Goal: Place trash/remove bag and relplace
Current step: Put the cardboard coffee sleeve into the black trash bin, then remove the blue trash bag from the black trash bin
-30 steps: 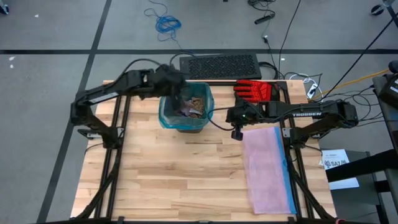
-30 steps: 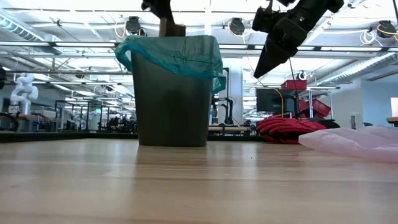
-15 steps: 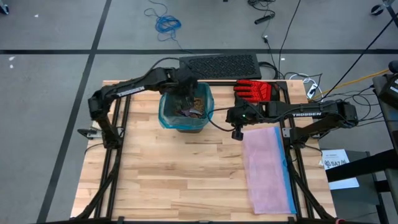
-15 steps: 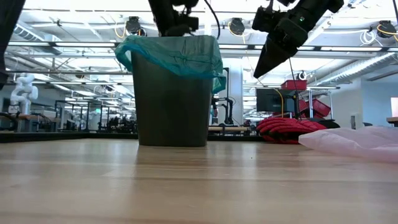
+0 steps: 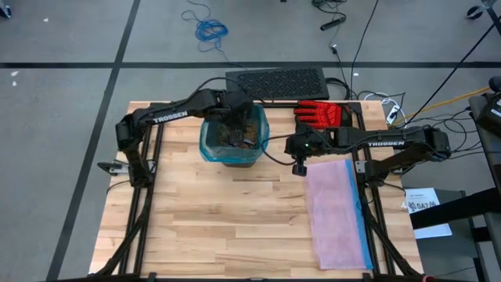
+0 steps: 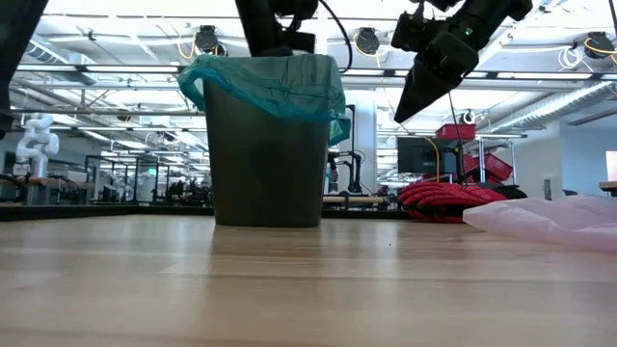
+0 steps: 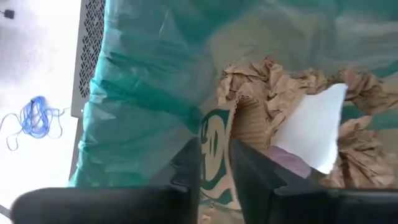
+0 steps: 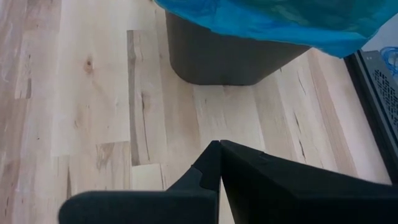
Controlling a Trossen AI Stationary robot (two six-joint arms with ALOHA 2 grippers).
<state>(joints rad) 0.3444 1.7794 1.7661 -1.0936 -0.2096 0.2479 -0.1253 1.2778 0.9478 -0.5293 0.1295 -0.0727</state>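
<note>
The left gripper [image 5: 237, 117] now reaches down into the mouth of the bin [image 6: 265, 154], where a second ago it hung above the rim with a brown piece pinched between its fingers. Its jaws have since parted a little and grasp nothing: a narrow gap shows between the two dark fingers [image 7: 189, 165], and a brown card scrap with a green print [image 7: 219, 146] lies just beyond their tips on the trash [image 7: 292, 93], among brown paper wads, a white piece [image 7: 311, 127] and a purple crumple. The teal bag [image 6: 275, 82] lines the bin, folded over its rim, all around the jaws. The right gripper [image 5: 298, 168] has not moved; it hangs above the table [image 5: 219, 227] beside the bin, jaws clenched on nothing, the pink bag [image 5: 337, 211] just beyond it.
</note>
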